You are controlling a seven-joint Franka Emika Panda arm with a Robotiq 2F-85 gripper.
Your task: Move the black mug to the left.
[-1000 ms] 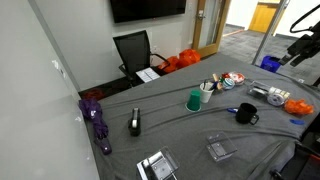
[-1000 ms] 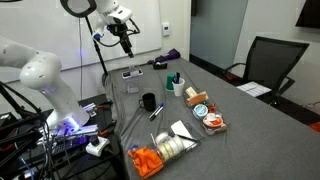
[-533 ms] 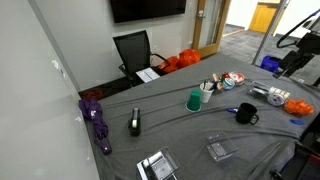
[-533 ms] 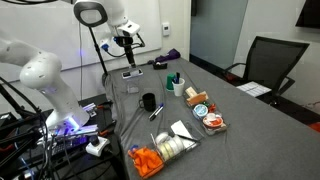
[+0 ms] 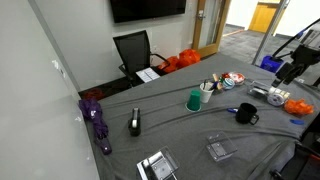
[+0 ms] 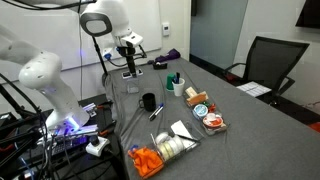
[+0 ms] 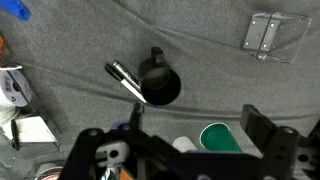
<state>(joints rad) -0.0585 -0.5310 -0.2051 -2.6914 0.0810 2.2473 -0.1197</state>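
The black mug [image 5: 246,114] stands upright on the grey table, its loop handle visible in the wrist view [image 7: 160,86]; it also shows in an exterior view [image 6: 149,102]. A pen [image 7: 125,80] lies touching its side. My gripper [image 7: 197,114] is open and empty, well above the table, with the mug ahead of its jaws and the teal-green cup [image 7: 218,138] between them below. In both exterior views the gripper [image 6: 130,66] [image 5: 288,70] hangs in the air, apart from the mug.
A clear plastic case [image 7: 270,33] lies beyond the mug. A flat black device [image 5: 135,123], a purple object [image 5: 97,118], a white cup [image 6: 178,90], a tape roll [image 6: 178,146] and orange items [image 6: 148,160] are spread over the table. An office chair [image 5: 134,50] stands behind.
My gripper has come down lower toward the table and closer to the mug. The mug and the other objects have not moved.
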